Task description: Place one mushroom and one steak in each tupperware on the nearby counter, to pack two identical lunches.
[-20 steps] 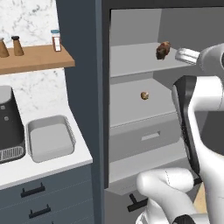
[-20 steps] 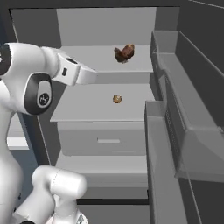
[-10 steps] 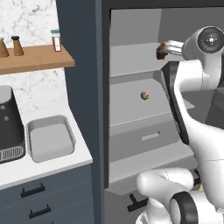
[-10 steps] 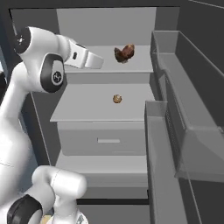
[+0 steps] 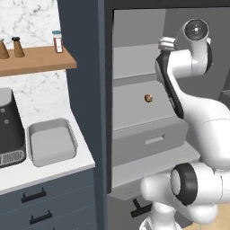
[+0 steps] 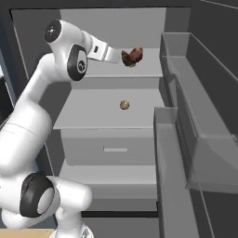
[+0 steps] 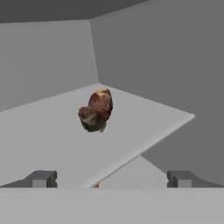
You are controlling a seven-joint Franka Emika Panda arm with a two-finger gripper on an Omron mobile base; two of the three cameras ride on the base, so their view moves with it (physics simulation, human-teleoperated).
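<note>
A brown-red steak (image 6: 134, 55) lies on the upper shelf of the open fridge, and in the hand view the steak (image 7: 97, 110) sits a short way ahead of the fingertips (image 7: 41, 178). My gripper (image 6: 123, 57) is level with that shelf, just left of the steak, open with nothing between its fingers. In the hand view the gripper (image 7: 110, 179) is spread wide. A small tan mushroom (image 6: 124, 105) rests on the shelf below, and the left base view has this mushroom (image 5: 148, 98) too. One pale grey tupperware (image 5: 51, 143) stands empty on the white counter (image 5: 54, 173).
A black coffee machine (image 5: 9, 126) stands left of the tupperware. Above it a wooden wall shelf (image 5: 36, 59) carries small bottles. The open fridge door (image 6: 195, 121) with clear bins juts out on the right. A grey drawer (image 6: 116, 148) sits under the mushroom shelf.
The arm has swung up and forward into the fridge, bringing the hand close to the steak on the upper shelf. The jaws stayed open. Steak and mushroom have not moved.
</note>
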